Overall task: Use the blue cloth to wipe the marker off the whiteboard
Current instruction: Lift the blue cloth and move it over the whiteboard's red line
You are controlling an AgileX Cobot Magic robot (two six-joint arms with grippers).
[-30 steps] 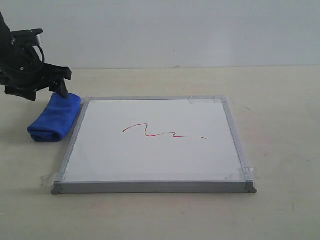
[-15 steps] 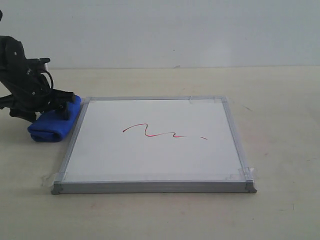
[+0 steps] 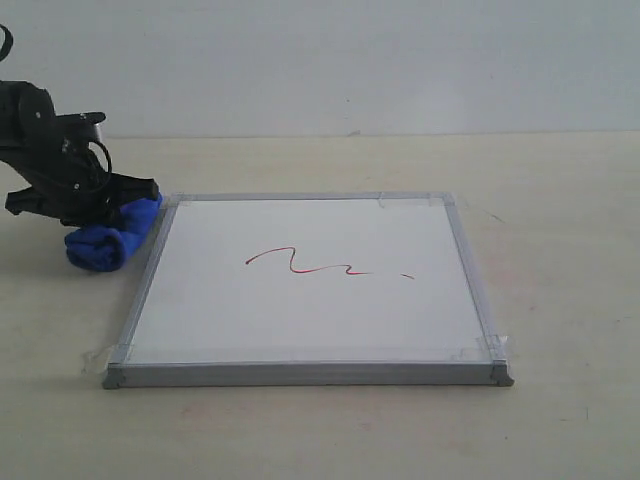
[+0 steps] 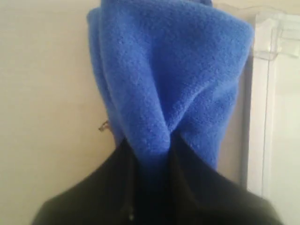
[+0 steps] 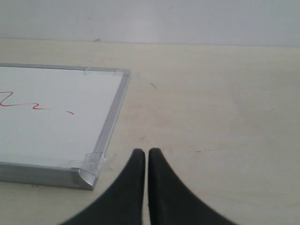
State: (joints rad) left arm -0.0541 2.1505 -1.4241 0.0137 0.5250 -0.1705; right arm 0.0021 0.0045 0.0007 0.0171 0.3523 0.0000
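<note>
The white whiteboard (image 3: 310, 280) with its grey frame lies flat on the table. A red wavy marker line (image 3: 310, 263) with a short dash crosses its middle, and the marker line (image 5: 21, 103) also shows in the right wrist view. The blue cloth (image 3: 110, 238) lies just off the board's left edge. My left gripper (image 3: 100, 205) is shut on the blue cloth (image 4: 168, 84), which bunches up between its black fingers. My right gripper (image 5: 146, 154) is shut on nothing, over bare table beside the whiteboard (image 5: 56, 112) corner; it is out of the exterior view.
Clear tape (image 5: 96, 161) holds the board's corners to the beige table (image 3: 560, 200). A pale wall runs along the far edge of the table.
My left gripper has come down onto the cloth and shut on it; the cloth is now bunched up shorter under the fingers. The board and marker line have not moved.
</note>
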